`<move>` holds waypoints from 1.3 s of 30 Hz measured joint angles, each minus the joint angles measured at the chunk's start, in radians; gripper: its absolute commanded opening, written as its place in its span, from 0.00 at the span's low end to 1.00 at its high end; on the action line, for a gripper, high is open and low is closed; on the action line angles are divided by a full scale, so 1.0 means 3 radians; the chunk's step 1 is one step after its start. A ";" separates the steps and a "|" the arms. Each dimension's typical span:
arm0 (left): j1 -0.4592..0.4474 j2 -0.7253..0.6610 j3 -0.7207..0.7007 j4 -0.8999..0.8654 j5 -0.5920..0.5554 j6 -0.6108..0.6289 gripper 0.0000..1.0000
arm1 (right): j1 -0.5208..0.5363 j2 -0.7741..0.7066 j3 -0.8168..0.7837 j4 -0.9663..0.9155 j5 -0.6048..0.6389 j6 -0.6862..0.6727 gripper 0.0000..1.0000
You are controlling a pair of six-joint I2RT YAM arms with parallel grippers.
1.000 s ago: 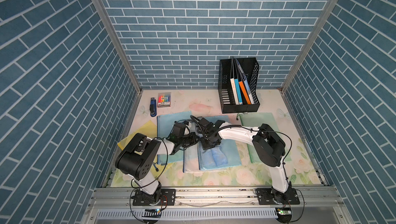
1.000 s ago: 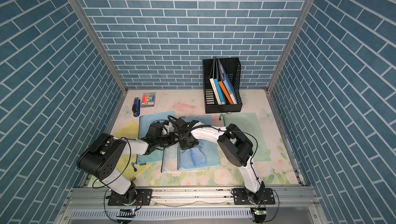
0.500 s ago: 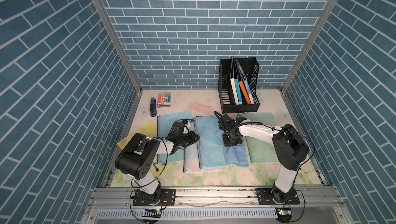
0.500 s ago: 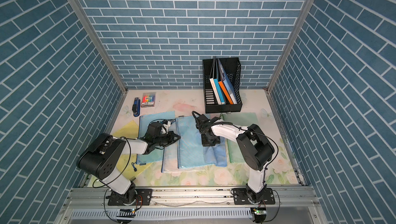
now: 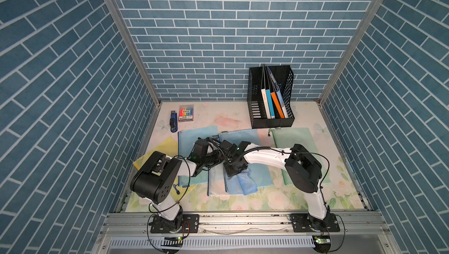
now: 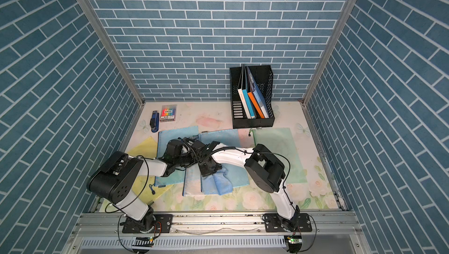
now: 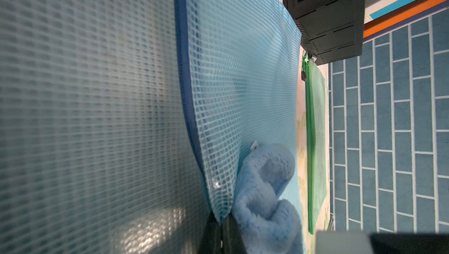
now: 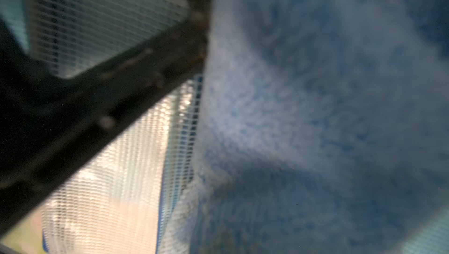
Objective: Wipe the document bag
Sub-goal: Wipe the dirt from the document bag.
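Viewed from above: document bag (image 5: 261,177), blue mesh, flat at the centre of the floral mat (image 5: 243,201), with a green bag (image 5: 298,138) at its 3 o'clock. Pinched at the 9 o'clock edge by the left gripper (image 7: 220,218), jaws closed on the mesh, probably to anchor it against sliding. Pressed from above by the right gripper (image 5: 233,167), jaws clamped tight on a folded blue cloth (image 5: 243,183) spread toward 6 o'clock, presumably so that fabric, not metal, rubs the surface.

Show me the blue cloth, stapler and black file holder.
blue cloth (image 5: 243,182), in a top view, folded middle
stapler (image 5: 173,124), in a top view, blue body
black file holder (image 5: 255,95), in a top view, slotted side wall
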 measured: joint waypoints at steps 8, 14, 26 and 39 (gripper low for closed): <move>0.0000 0.0000 -0.0051 0.0056 0.0005 0.0000 0.00 | -0.0584 -0.0862 -0.1115 0.0064 0.0221 0.0113 0.00; 0.0000 0.0000 -0.0051 0.0057 0.0011 0.0015 0.00 | -0.0787 -0.1017 -0.1273 -0.0092 0.0422 0.0117 0.00; 0.0006 0.0003 -0.0025 0.0047 0.0037 0.0015 0.00 | 0.0112 -0.0188 -0.0216 0.0055 0.0161 0.0100 0.00; 0.0008 0.0003 -0.0022 0.0010 0.0076 0.0037 0.00 | 0.0160 -0.0627 -0.0930 0.0490 0.0066 0.0247 0.00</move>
